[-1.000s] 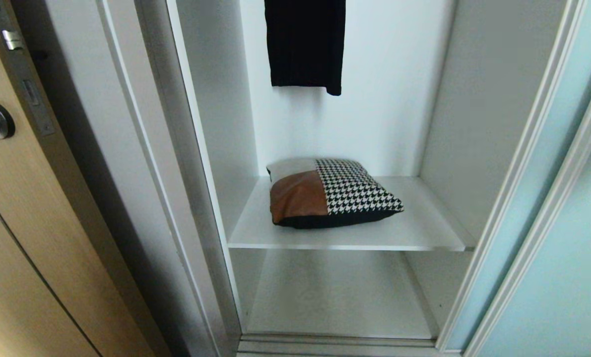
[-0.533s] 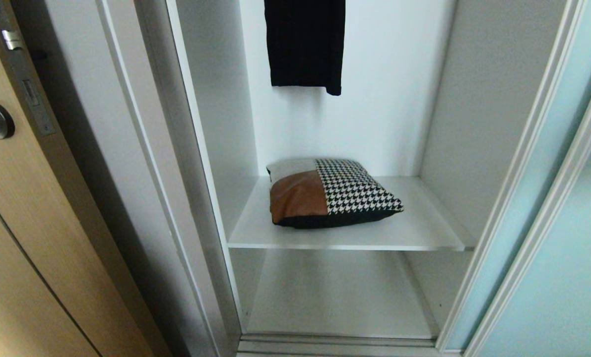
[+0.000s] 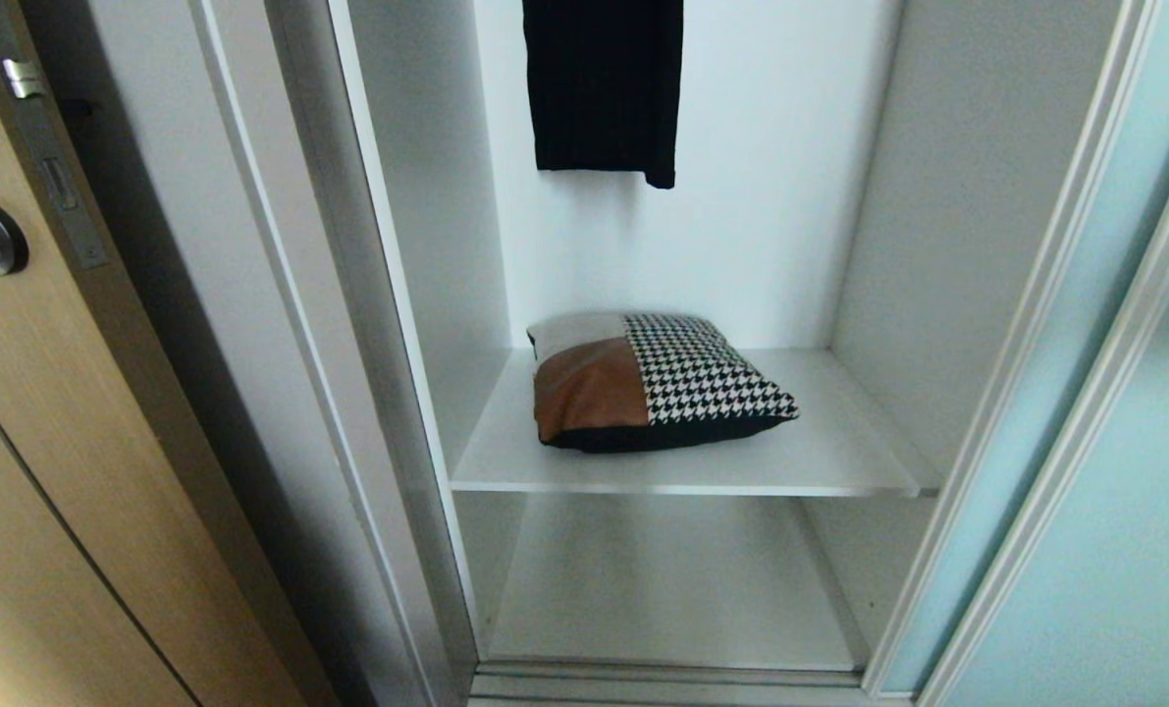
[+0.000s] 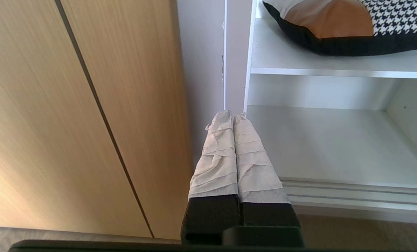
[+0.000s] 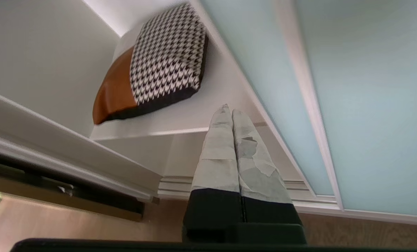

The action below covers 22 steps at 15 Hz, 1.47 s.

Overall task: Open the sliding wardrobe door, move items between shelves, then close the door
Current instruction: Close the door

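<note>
While cushion (image 3: 648, 381) lies on upper shelf (image 3: 839, 462), L gripper (image 4: 234, 114) & R gripper (image 5: 228, 109) both pressed together, empty.

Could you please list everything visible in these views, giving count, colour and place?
cushion: one, houndstooth, tan and white with black edging, on the upper shelf.
upper shelf: one, white, mid-height in the wardrobe.
lower shelf: one, white, under the upper shelf, nothing on it.
black garment: one, hanging above the cushion.
sliding wardrobe door: one, pale aqua frosted glass, pushed to the right, the opening clear.
wooden door: one, light brown with a lock plate, left of the wardrobe.
left end effector: one, pale wrapped fingers, shut, low by the wardrobe's left edge.
right end effector: one, shut, pointing towards the upper shelf's front edge, beside the sliding door.
</note>
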### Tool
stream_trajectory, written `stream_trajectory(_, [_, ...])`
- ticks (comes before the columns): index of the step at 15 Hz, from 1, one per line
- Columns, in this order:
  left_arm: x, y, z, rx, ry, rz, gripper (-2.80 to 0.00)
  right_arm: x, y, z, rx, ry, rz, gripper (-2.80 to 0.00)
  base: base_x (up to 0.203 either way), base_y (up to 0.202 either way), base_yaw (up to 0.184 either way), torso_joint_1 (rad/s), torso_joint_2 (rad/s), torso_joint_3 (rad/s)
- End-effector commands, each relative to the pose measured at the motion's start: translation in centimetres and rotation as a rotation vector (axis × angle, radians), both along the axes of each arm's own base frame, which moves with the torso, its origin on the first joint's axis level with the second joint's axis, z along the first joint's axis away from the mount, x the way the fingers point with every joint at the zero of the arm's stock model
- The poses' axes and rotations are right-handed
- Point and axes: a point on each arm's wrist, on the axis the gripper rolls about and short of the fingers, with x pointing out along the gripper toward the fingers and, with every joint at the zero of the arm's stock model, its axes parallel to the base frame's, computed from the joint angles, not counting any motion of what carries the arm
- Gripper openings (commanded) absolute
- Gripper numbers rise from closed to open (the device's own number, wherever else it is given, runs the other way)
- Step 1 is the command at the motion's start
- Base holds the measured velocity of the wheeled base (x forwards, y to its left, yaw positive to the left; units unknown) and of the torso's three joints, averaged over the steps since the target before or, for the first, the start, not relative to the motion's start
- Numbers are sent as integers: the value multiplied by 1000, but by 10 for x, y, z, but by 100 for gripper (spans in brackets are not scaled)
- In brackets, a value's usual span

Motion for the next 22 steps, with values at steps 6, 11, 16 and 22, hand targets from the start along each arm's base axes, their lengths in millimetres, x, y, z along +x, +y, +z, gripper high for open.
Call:
stream_trajectory(6, [0,0,0,0,1,1,-280,32,-15,-8,8,36,-35,-280,0,0,0,0,0,0])
stream_trajectory(11, [0,0,0,0,2,0,-280,53,-19,-12,24,57,-63,-280,0,0,0,0,0,0])
stream_trajectory(16, [0,0,0,0,1,1,-280,64,-13,-11,23,58,-43,-280,0,0,0,0,0,0])
stream_trajectory(22, [0,0,0,0,1,1,-280,71,-21,-8,33,49,-73,-280,0,0,0,0,0,0])
